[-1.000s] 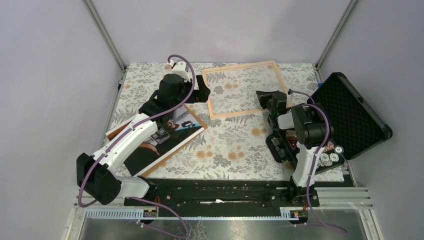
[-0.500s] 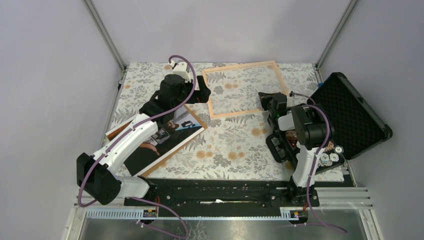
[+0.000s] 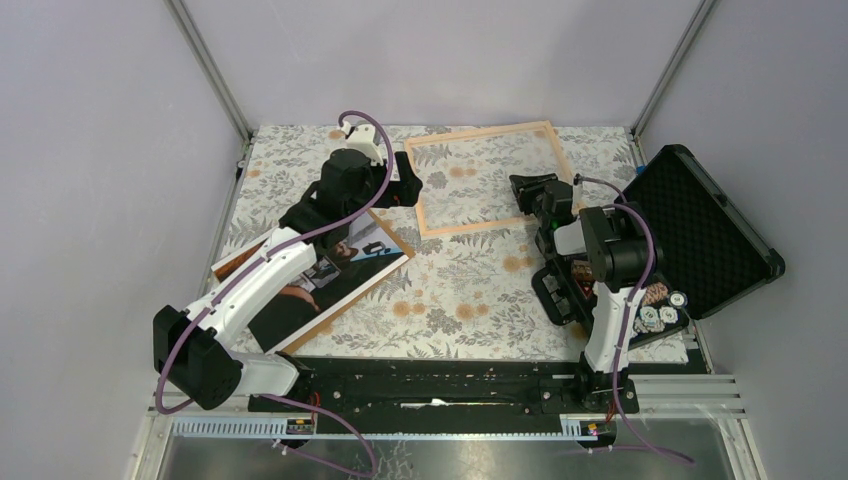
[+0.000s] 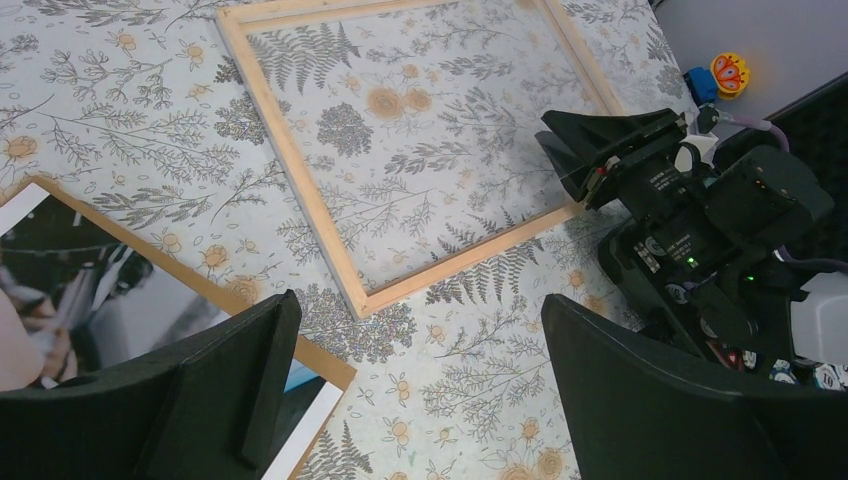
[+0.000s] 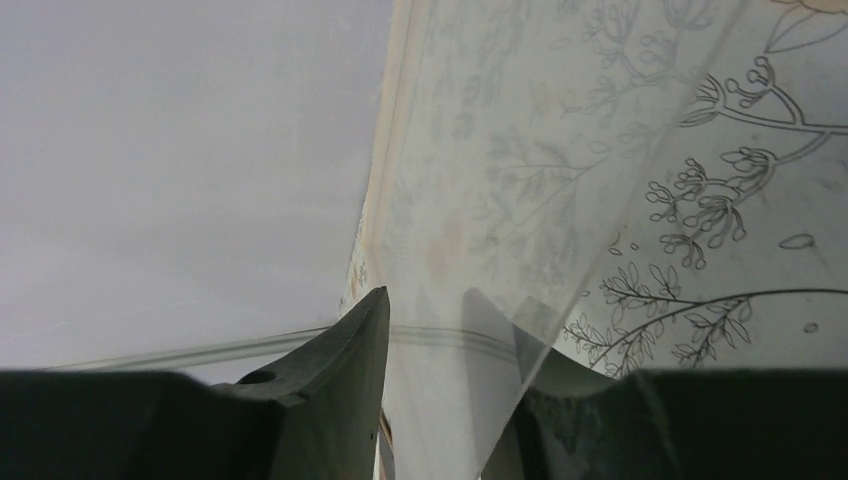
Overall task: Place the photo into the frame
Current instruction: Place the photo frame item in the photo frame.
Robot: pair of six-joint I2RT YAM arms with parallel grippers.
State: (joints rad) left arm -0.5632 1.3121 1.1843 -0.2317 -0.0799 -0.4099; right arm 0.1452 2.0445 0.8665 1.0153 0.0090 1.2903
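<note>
Top view: frame (image 3: 480, 131) lies flat at the bench's (image 3: 470, 290) 12 to 1 o'clock, open middle showing the floral cover. Photo (image 3: 365, 265) lies picture side up at 8 o'clock, partly under the left arm and just outside the frame, so it is not yet inserted. Left claw (image 4: 420, 310) hangs spread wide and empty between the photo's far corner and the frame's 8 o'clock corner, likely lining up for a pick. Right claw (image 5: 445, 330) sits low at the frame's 4 o'clock corner, fingers parted, gripping nothing I can see, about to close on the edge of a clear sheet.
</note>
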